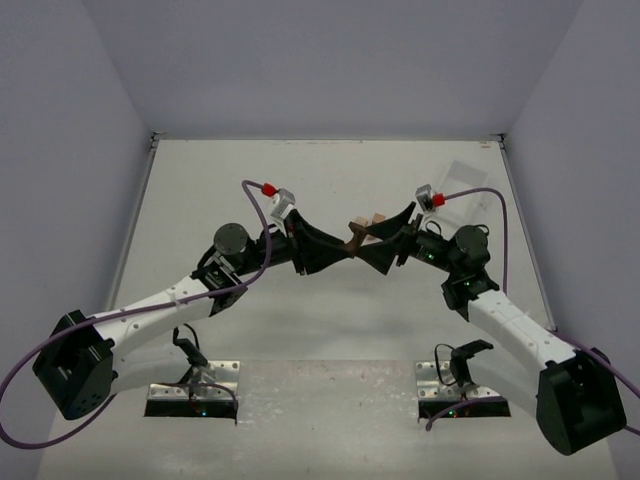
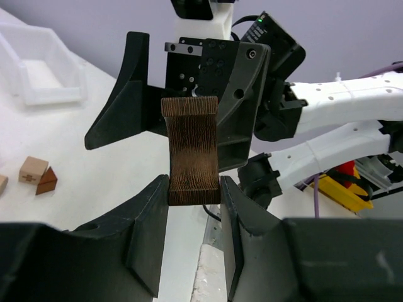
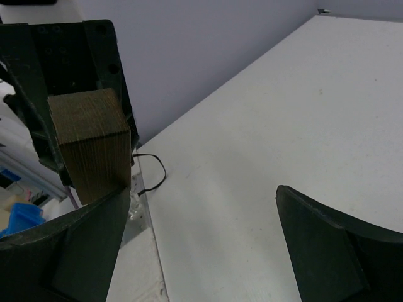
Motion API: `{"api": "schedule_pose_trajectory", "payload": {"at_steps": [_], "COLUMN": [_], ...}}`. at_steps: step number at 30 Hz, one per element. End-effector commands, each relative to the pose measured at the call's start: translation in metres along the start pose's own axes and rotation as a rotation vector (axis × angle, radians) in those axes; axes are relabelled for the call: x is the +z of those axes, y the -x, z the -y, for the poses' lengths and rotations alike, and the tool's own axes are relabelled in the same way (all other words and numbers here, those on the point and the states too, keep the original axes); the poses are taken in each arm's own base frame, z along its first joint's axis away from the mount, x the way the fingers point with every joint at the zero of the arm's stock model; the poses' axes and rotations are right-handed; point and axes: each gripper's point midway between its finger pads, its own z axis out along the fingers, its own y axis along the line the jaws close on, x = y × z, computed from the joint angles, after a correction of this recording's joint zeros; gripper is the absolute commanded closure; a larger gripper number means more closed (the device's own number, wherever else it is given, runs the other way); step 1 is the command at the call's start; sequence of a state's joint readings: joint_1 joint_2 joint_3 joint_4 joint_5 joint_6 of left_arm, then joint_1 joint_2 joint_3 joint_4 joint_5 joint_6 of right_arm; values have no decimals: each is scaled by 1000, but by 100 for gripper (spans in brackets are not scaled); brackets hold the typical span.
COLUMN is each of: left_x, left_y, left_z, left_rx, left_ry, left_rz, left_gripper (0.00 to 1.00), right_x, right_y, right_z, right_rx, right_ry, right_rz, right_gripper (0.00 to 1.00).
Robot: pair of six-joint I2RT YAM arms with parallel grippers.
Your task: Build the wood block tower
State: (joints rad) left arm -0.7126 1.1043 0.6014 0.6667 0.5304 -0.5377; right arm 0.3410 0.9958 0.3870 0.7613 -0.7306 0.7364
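One white table (image 1: 250, 180) fills your overhead view, walled on three sides. Across it you have the left arm (image 1: 150, 300) and the right arm (image 1: 510, 320) both reaching inward, so their wrists meet nose to nose near the middle of the table. At the far right corner you can see the clear tray (image 1: 462, 180), well apart from both arms.

Your left gripper (image 2: 194, 189) pinches the dark brown block (image 2: 192, 151) by its lower end. The block stands straight out from the fingertips, lifted off the table, its sides curving inward at the waist. Your right gripper (image 3: 195, 214) faces it with its jaws spread wide. The block sits just outside the gap between those spread fingers, close against one of them; you cannot tell from these views whether it touches.

On the table beyond the grippers, a pale tan cube (image 2: 33, 170) rests with a reddish-brown wedge (image 2: 47, 180) just beside it.
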Motion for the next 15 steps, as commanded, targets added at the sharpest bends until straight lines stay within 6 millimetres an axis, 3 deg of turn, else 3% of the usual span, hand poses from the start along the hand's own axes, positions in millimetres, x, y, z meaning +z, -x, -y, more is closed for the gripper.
{"api": "schedule_pose_trajectory", "payload": {"at_steps": [1,5,9,15], "left_x": [-7,-13,-15,-15], "left_y": [12,19,19,15], "left_z": [26,30,31,33], "left_rx": [34,59,58,48], "left_ry": [-114,-120,-120,-141], "left_rz": [34,53,51,40], "left_gripper": [100,100,100,100], "right_x": [-10,-22,-25,-12], "right_y": [17,14,24,36], "right_z": [-50,-72,-81,-76], "right_rx": [-112,-161,-179,-115], "right_ry": [202,273,277,271], "right_rz": [20,8,39,29], "right_gripper": [3,3,3,8]}}
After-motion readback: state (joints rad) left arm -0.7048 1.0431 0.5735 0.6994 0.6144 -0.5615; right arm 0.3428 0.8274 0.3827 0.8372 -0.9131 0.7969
